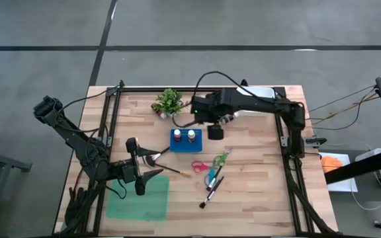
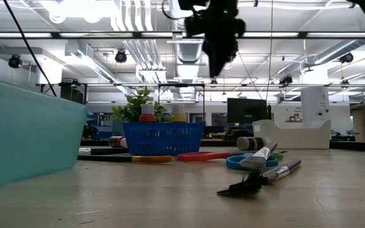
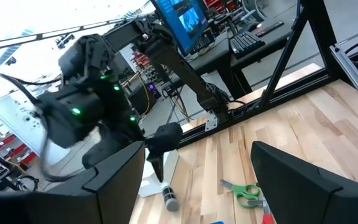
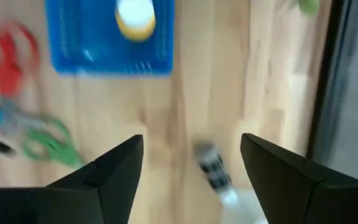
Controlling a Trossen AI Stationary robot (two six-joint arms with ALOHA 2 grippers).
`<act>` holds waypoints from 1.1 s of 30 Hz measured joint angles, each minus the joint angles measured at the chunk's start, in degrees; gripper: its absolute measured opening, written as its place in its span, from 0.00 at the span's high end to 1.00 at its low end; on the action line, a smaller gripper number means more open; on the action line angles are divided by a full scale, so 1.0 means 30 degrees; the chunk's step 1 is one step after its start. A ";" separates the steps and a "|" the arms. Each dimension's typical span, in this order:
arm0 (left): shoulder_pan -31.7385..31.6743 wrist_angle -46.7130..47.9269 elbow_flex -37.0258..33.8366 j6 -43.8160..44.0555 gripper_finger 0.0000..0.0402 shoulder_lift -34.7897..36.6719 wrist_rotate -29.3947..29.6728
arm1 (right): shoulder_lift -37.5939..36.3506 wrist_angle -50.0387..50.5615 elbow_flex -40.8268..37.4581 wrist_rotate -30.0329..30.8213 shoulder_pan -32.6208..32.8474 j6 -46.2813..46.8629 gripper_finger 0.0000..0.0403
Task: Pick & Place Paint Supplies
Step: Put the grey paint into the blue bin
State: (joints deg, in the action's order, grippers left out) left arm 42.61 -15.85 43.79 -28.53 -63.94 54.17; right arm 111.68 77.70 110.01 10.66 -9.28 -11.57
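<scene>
On the table's left side, your left gripper [image 1: 142, 173] hangs over the far edge of the green mat [image 1: 137, 198], fingers spread wide and holding nothing. Two dark-handled brushes lie just beside it, running toward the middle of the table.

Moving right, you see the small potted plant [image 1: 169, 102] at the far edge, and in front of it the blue basket [image 1: 186, 139] with two paint bottles standing in it, a red bottle [image 1: 177, 134] and a yellow one [image 1: 192, 134].

Your right gripper [image 1: 215, 131] hovers just right of the basket, raised off the wood, jaws wide and empty. Below it a loose paint bottle [image 4: 211, 167] lies on its side.

Nearer you, the red scissors [image 1: 200, 166], green scissors [image 1: 221, 159], blue scissors [image 1: 211, 178] and two more brushes lie clustered together on the bare wood.
</scene>
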 joint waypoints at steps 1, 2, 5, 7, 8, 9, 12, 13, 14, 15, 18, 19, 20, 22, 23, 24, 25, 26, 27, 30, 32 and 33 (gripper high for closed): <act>0.0000 -0.0009 0.0000 0.0000 0.25 0.0000 -0.0022 | -0.0232 0.0287 -0.0558 0.0578 0.0000 -0.0378 0.33; -0.0002 -0.0003 0.0000 0.0000 0.25 0.0000 -0.0074 | -0.0429 0.0544 -0.1154 0.1191 -0.0002 -0.0804 0.33; 0.0000 -0.0012 0.0000 0.0000 0.25 0.0000 -0.0100 | -0.1052 0.0101 -0.3311 0.2485 -0.0193 -0.1525 0.33; -0.0007 -0.0011 0.0000 0.0000 0.25 0.0000 -0.0121 | -0.1222 -0.0639 -0.4770 0.2630 -0.0411 -0.1701 0.33; -0.0007 -0.0014 0.0000 -0.0001 0.25 0.0000 -0.0138 | -0.1231 -0.0927 -0.5511 0.2801 -0.0526 -0.1742 0.33; -0.0007 -0.0012 0.0000 0.0000 0.25 0.0000 -0.0139 | -0.1231 -0.1117 -0.6187 0.2999 -0.0664 -0.1884 0.33; -0.0013 0.0004 0.0000 -0.0003 0.25 0.0000 -0.0140 | -0.1238 -0.2670 -0.8155 0.3656 -0.1157 -0.2760 0.33; -0.0020 0.0008 0.0000 0.0000 0.25 0.0000 -0.0138 | -0.1238 -0.3403 -0.8737 0.3788 -0.1340 -0.3149 0.33; -0.0025 0.0015 0.0000 0.0007 0.25 0.0000 -0.0134 | -0.1237 -0.4122 -0.9226 0.4031 -0.1513 -0.3523 0.33; -0.0022 0.0048 0.0000 0.0007 0.25 0.0000 -0.0136 | -0.1238 -0.4740 -0.9624 0.4342 -0.1662 -0.3912 0.33; -0.0032 0.0084 0.0000 0.0007 0.25 0.0000 -0.0135 | -0.1246 -0.6028 -1.0370 0.4936 -0.2139 -0.5027 0.33; -0.0044 0.0084 0.0000 0.0007 0.25 0.0000 -0.0131 | -0.1246 -0.6282 -1.0507 0.4916 -0.2316 -0.5243 0.33; -0.0066 0.0084 0.0000 0.0007 0.25 0.0000 -0.0138 | -0.1246 -0.6391 -1.0612 0.4850 -0.2512 -0.5381 0.33; -0.0066 0.0087 0.0000 0.0007 0.25 0.0000 -0.0124 | -0.1246 -0.6640 -1.0766 0.4556 -0.2841 -0.5574 0.33; -0.0078 0.0091 0.0000 0.0007 0.25 0.0000 -0.0128 | -0.1246 -0.6713 -1.0841 0.4381 -0.2983 -0.5613 0.33; -0.0080 0.0091 0.0000 0.0007 0.25 0.0000 -0.0127 | -0.1246 -0.6699 -1.0911 0.4325 -0.3112 -0.5636 0.33; -0.0108 0.0091 0.0000 0.0007 0.25 0.0000 -0.0126 | -0.1246 -0.6721 -1.0967 0.4172 -0.3223 -0.5650 0.33; -0.0119 0.0091 0.0000 0.0009 0.25 0.0000 -0.0130 | -0.1246 -0.6890 -1.1043 0.4014 -0.3324 -0.5708 0.33; -0.0142 0.0091 0.0000 0.0009 0.25 0.0000 -0.0129 | -0.1246 -0.7126 -1.1128 0.3848 -0.3421 -0.5717 0.33; -0.0153 0.0091 0.0000 0.0015 0.25 0.0000 -0.0123 | -0.1246 -0.7915 -1.1452 0.3344 -0.3613 -0.5726 0.33; -0.0153 0.0099 0.0000 0.0017 0.25 0.0000 -0.0130 | -0.1246 -0.8402 -1.1704 0.3335 -0.3643 -0.5820 0.33; -0.0153 0.0099 0.0000 0.0022 0.25 0.0000 -0.0138 | -0.1246 -0.8482 -1.1822 0.3320 -0.3650 -0.5863 0.33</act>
State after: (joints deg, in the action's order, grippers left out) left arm 42.15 -15.55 43.79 -28.47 -63.94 53.76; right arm 107.94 52.26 74.54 20.62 -20.23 -29.16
